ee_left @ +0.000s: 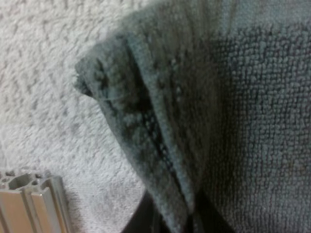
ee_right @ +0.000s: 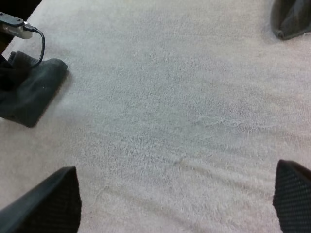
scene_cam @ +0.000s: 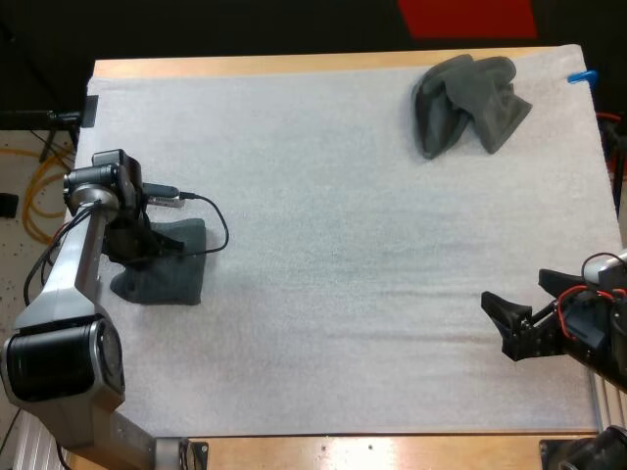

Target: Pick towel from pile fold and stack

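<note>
Grey-green terry is being clamped by the left gripper. In the left wrist view, a doubled edge of the folded towel is being pressed from both sides by the black fingers, which are closed on the cloth with nothing else between them. This towel is lying on the white mat at about 9 o'clock in the high view, close to the bench's left edge. The grip is being taken on the fold itself, probably so that the layers are being held together while the towel is being squared or set in its stacking place.

At about 1 o'clock on the mat, well apart from the folded one, the crumpled towel is lying in a loose heap and is not being touched by either arm. It is judged to be the pile from which the next piece is to be drawn.

At about 4 o'clock, the right gripper is being held high over bare mat. Its fingers are spread wide and nothing is being gripped. It is likely being parked there so that the left arm's work is not being crowded, and so that a reach toward 1 o'clock is being left open.
</note>
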You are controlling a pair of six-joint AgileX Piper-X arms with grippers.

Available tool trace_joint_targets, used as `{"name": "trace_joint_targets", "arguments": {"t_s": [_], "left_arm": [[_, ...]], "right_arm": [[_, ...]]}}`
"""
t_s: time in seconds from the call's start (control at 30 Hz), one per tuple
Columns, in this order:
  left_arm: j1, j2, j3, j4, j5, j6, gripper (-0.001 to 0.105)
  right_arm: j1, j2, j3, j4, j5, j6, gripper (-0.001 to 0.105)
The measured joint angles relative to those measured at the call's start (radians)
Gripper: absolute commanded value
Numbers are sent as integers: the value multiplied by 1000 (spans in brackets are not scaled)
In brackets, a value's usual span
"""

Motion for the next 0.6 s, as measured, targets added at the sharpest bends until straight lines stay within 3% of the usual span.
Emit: {"name": "trace_joint_targets", "arguments": {"t_s": [0.3,0.5,0.6], "left_arm": [[0,0,0,0,-35,8,40],[0,-20,0,0,-224,32,42],[0,-68,-12,0,-242,34,42]], "right_arm": [[1,0,0,-21,0,0,78],[1,0,0,-25,0,0,78],[1,0,0,-25,0,0,78]]}}
